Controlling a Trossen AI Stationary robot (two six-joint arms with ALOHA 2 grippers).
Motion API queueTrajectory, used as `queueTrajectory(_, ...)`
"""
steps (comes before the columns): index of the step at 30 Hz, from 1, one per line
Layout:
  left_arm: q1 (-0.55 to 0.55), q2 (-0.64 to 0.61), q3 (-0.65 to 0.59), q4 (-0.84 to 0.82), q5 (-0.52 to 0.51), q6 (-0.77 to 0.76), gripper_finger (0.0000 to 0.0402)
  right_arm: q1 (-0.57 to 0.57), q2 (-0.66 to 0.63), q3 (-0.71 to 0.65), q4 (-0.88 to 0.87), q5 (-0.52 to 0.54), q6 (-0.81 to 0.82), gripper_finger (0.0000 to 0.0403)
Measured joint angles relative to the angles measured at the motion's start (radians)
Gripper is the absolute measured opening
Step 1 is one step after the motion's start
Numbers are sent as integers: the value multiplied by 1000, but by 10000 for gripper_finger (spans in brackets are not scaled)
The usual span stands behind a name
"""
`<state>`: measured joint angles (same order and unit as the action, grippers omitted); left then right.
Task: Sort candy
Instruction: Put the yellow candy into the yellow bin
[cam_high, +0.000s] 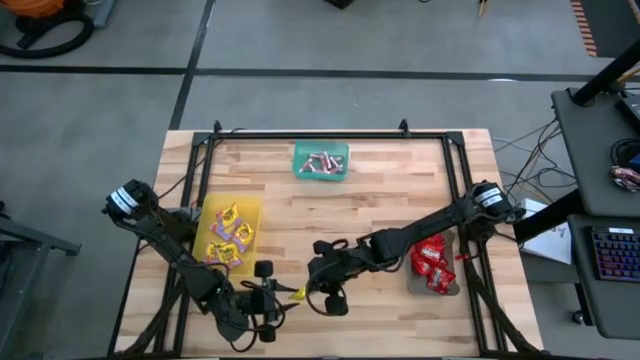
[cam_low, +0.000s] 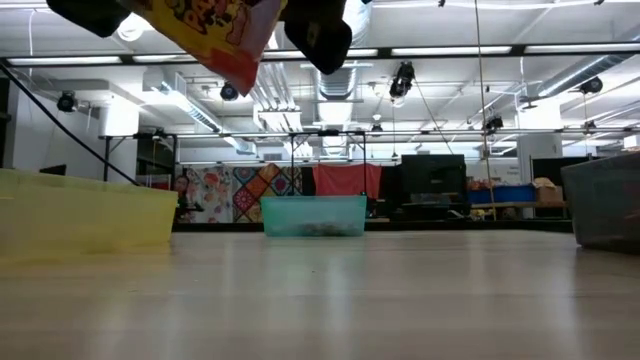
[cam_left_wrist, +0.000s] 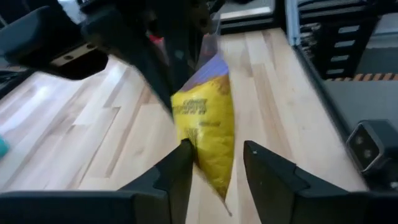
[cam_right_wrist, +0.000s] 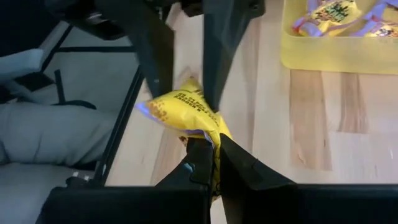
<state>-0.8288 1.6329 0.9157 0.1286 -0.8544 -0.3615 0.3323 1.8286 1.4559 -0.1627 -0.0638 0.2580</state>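
A yellow candy packet (cam_left_wrist: 208, 130) with a purple end hangs in the air near the table's front edge, between my two grippers. My right gripper (cam_right_wrist: 212, 146), reaching in from the right, is shut on it. My left gripper (cam_left_wrist: 214, 152) is open. Its two fingers stand on either side of the packet's other end, one close against it and the other a little apart. In the high view the packet (cam_high: 297, 293) shows as a small yellow bit between left gripper (cam_high: 276, 295) and right gripper (cam_high: 318, 290). The low view shows the packet (cam_low: 210, 30) high above the tabletop. My right gripper pinches one end of the yellow packet (cam_right_wrist: 216, 132) between its two fingers. They come from the table's right side, slanting down. The packet is lifted clear of the table and reaches away from the fingers toward my left gripper.
A yellow tray (cam_high: 250, 205) at the left holds yellow packets. A green tray (cam_high: 300, 150) at the far middle holds silvery rolls. Red packets lie in a grey tray (cam_high: 452, 290) at the right. Bare wood lies between the trays.
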Motion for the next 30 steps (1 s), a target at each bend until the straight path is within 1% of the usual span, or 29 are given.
queueTrajectory(2,-1,0,0,-32,-24,-18,116,-4,0,0,4,-16,-7,9)
queueTrajectory(4,-1,0,0,-44,-46,-24,94,-5,-1,1,11,-19,-16,9)
queueTrajectory(8,-1,0,0,-51,-52,-24,23,-5,-1,1,11,-21,-48,10)
queueTrajectory(9,-1,-1,0,-57,-52,-32,13,-5,-1,1,12,-20,-54,12)
queueTrajectory(12,-1,-14,0,-94,-51,-85,11,-10,-1,1,16,-19,-60,32)
queueTrajectory(17,-4,-61,0,-218,-22,-206,3,-30,-5,1,15,-14,-76,95)
queueTrajectory(20,-8,-113,0,-346,9,-320,1,-45,-11,2,16,-14,-77,135)
queueTrajectory(23,-8,-190,1,-518,60,-483,1,-58,-11,2,13,-14,-77,166)
queueTrajectory(27,-7,-326,37,-780,138,-763,1,-69,-11,2,11,-12,-77,192)
queueTrajectory(30,-8,-411,43,-969,197,-918,0,-71,-11,2,4,-12,-79,200)
